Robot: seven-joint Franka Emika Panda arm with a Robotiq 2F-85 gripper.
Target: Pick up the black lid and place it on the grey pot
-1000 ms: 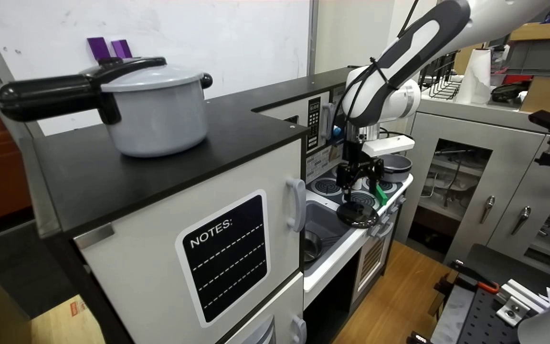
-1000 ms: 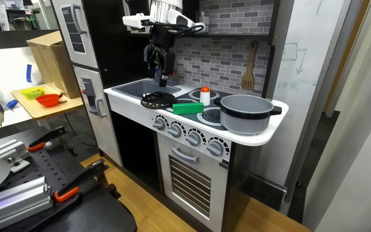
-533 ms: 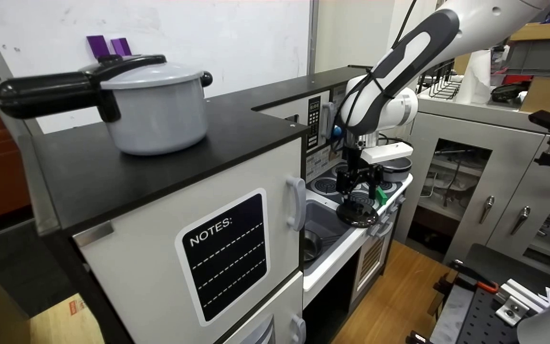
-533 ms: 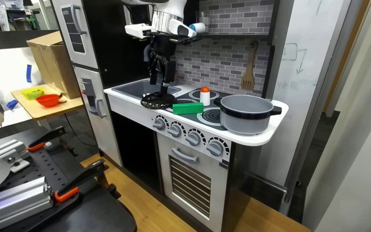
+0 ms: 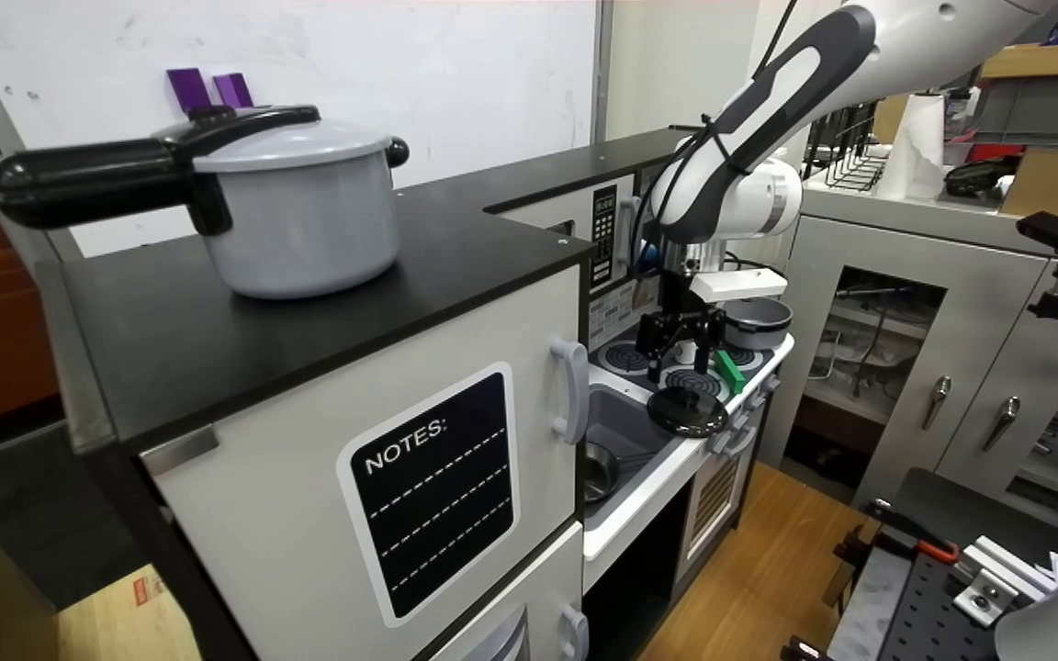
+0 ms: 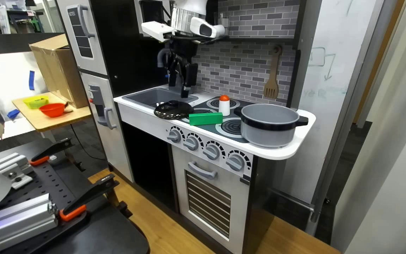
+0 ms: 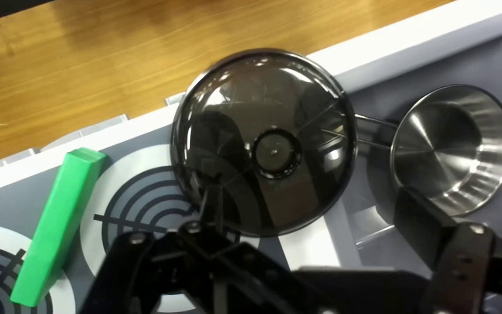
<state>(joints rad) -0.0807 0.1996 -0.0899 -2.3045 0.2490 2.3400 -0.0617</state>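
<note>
The round black lid (image 6: 171,110), see-through with a ring knob, lies on the white strip between sink and stove. In the wrist view the lid (image 7: 273,152) fills the middle, ahead of my gripper (image 7: 307,194). One finger (image 7: 211,207) overlaps its lower left edge; the opposite finger (image 7: 423,226) stands over the sink. My gripper (image 5: 680,367) is open, holds nothing, and hovers above the counter on the lid's wall side. On the stove's far corner sits the grey pot (image 6: 268,135), uncovered, with a black band and side handles; the wrist view does not show it.
A green block (image 6: 205,119) lies beside the lid on the stove. Behind it stands a white shaker (image 6: 224,106) with an orange top. A small steel pan (image 7: 436,144) rests in the sink (image 6: 143,97). The large pale pot (image 5: 309,220) occupies the tall cabinet's top.
The gripper first came down close over the lid, then rose again and shifted toward the back wall. It has stayed open. The lid and pot have not moved.
</note>
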